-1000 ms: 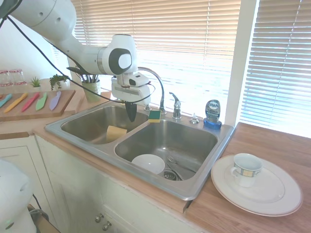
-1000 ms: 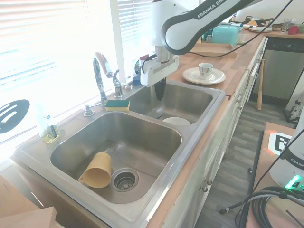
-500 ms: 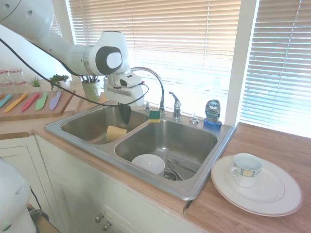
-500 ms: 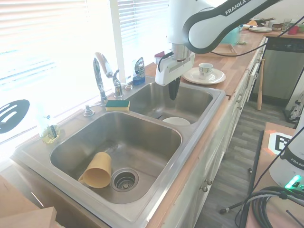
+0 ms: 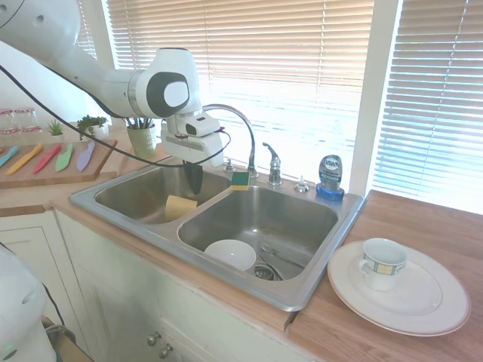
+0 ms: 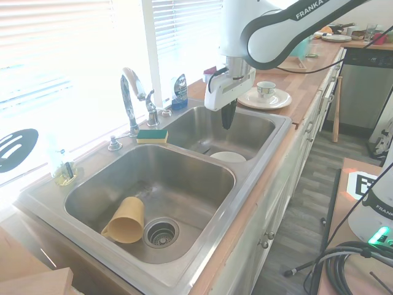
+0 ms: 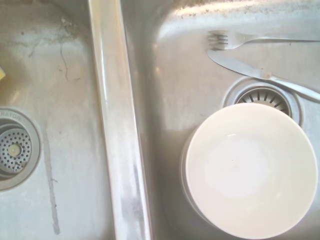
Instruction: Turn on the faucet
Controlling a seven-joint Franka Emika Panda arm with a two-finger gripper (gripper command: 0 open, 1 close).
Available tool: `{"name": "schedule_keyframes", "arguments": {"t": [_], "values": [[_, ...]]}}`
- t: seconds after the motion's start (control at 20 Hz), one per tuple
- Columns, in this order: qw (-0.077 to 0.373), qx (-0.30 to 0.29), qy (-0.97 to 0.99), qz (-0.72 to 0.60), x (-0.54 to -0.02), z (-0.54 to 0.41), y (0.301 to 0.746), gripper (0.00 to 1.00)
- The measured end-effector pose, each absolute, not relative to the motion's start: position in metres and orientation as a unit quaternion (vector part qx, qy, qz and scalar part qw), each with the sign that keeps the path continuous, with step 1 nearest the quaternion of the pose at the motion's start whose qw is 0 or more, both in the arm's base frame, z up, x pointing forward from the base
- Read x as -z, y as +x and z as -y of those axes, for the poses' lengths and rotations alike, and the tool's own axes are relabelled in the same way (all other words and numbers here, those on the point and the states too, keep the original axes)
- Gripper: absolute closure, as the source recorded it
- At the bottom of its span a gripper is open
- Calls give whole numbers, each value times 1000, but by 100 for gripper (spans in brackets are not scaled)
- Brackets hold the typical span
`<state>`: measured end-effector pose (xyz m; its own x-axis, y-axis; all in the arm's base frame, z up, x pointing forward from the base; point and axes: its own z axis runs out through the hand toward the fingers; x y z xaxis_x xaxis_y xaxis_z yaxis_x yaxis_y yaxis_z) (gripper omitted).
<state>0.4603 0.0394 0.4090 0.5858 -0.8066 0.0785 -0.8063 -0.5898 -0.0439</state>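
Wooden surface (image 5: 423, 226) with inset double steel sink (image 5: 302, 290), white plate (image 5: 423, 302) bearing cup (image 5: 383, 262), cutting board (image 5: 45, 172) of coloured knives, potted plants (image 5: 140, 132)

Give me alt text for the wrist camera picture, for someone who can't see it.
Looking straight down into a steel double sink: a white bowl sits in one basin beside the drain, with a fork and a knife lying past it. The other basin shows only its strainer.

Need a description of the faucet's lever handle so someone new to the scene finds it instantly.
Start at the double steel sink under the window blinds and look along its back ledge. The tall chrome gooseneck faucet arches up from there; the lever handle is the short chrome post just beside it, on the side toward the blue dish-soap bottle. It is taller than the small chrome nub next to it and carries a slim lever on top.
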Motion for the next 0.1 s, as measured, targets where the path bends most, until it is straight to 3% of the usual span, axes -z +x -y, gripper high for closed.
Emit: {"name": "schedule_keyframes", "arguments": {"t": [0.1], "values": [[2,45,-890,-453,-409,-39,460,0]]}}
